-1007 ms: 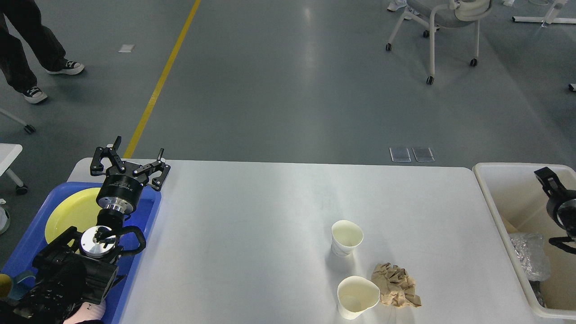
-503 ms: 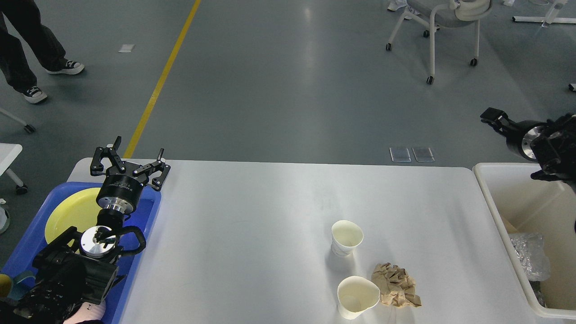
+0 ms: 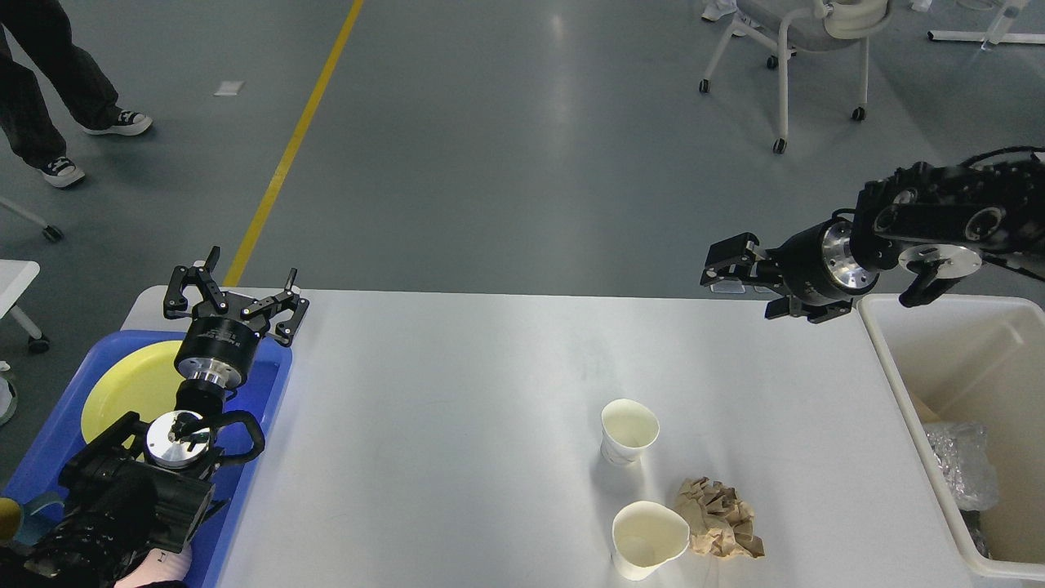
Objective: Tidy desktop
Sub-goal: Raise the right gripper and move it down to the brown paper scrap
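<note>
The white desktop (image 3: 457,425) fills the lower half of the head view. Near its front right stand two white paper cups, one (image 3: 629,431) behind the other (image 3: 647,540), and a crumpled brown paper ball (image 3: 718,518) lies touching the nearer cup's right side. My left gripper (image 3: 235,287) hovers open and empty over the far edge of the blue tray (image 3: 269,384). My right gripper (image 3: 728,267) hangs open and empty above the desktop's far right edge, pointing left, well behind the cups.
A yellow plate (image 3: 131,384) lies in the blue tray at the left. An off-white bin (image 3: 898,367) at the right holds crumpled foil (image 3: 959,461). A person's legs (image 3: 41,98) and a wheeled chair (image 3: 800,49) stand on the floor beyond.
My right arm has risen out of the bin and swung left, its gripper now over the desktop's far right edge. The left arm, cups and paper have not moved.
</note>
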Controlling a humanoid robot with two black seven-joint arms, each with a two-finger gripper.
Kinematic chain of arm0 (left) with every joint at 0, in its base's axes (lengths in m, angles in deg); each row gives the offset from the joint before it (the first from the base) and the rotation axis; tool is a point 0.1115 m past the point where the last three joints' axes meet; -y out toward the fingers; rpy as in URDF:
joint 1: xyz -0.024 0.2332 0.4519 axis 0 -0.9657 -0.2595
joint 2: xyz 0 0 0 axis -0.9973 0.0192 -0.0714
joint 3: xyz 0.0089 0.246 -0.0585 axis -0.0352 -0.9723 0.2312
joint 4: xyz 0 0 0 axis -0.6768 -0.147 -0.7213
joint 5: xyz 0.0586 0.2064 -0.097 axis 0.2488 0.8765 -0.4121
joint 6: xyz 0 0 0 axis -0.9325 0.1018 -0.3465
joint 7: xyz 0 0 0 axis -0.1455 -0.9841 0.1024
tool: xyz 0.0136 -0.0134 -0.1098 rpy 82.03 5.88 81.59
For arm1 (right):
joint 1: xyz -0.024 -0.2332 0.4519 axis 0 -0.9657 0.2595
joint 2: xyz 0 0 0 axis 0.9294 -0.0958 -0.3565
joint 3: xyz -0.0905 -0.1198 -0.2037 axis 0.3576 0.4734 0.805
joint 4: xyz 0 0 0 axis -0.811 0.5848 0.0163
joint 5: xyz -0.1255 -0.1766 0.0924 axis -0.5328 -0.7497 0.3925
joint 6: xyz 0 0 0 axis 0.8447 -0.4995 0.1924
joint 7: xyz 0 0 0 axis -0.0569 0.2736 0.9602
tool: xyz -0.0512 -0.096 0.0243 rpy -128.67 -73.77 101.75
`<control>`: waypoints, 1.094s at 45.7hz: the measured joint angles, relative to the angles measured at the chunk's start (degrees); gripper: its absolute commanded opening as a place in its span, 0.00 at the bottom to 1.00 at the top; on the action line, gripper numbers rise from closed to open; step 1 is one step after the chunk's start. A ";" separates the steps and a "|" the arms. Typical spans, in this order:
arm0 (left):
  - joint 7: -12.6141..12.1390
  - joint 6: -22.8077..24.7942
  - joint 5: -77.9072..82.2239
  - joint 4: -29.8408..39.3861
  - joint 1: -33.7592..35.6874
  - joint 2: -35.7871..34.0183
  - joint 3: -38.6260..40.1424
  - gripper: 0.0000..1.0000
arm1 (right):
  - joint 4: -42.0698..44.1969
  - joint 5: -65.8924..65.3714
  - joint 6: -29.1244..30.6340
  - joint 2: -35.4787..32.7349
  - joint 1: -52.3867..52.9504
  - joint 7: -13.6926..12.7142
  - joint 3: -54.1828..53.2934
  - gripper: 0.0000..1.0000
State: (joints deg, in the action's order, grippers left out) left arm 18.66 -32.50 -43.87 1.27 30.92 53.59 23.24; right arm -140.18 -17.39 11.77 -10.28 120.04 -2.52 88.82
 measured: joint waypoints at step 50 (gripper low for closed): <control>0.00 0.00 0.02 0.00 -0.04 -0.06 0.00 1.00 | -16.49 -1.07 -5.84 -10.99 -15.65 0.42 -2.62 1.00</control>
State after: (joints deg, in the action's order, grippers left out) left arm 18.66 -32.50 -43.85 1.27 30.88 53.53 23.24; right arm -156.66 -18.46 5.93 -21.27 104.39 -2.10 86.20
